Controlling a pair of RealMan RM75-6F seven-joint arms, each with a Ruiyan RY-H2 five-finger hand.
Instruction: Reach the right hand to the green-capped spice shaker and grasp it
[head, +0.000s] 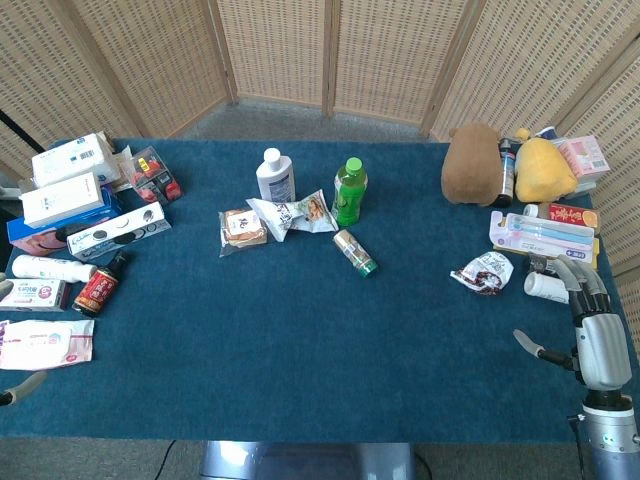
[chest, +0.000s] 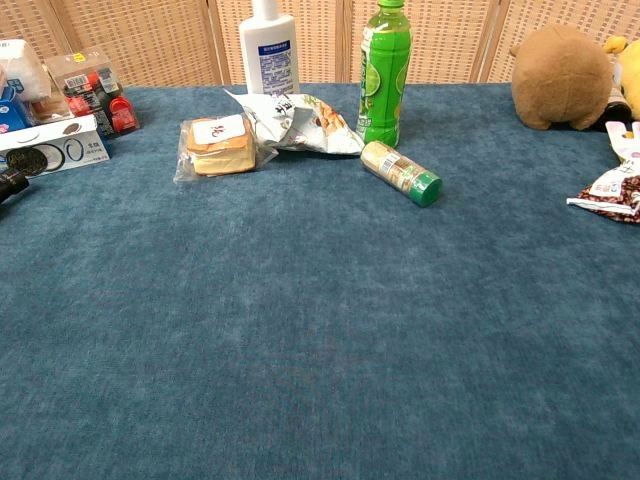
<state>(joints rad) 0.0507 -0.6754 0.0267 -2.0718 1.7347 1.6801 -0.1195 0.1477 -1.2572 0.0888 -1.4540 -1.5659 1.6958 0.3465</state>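
The green-capped spice shaker (head: 354, 252) (chest: 400, 172) lies on its side in the middle of the blue table, its cap pointing toward the front right. My right hand (head: 592, 325) hovers at the table's right edge, far to the right of the shaker and nearer the front. It is empty, with the fingers stretched away from me and the thumb out to the left. Only a grey sliver of my left hand (head: 18, 388) shows at the front left edge, so its fingers cannot be read.
A green bottle (head: 350, 190) and a snack packet (head: 295, 213) stand just behind the shaker. A red-white wrapper (head: 483, 272), a white tube (head: 545, 287) and a toothbrush box (head: 545, 232) lie near my right hand. Plush toys (head: 472, 165) sit back right, boxes (head: 65, 195) far left.
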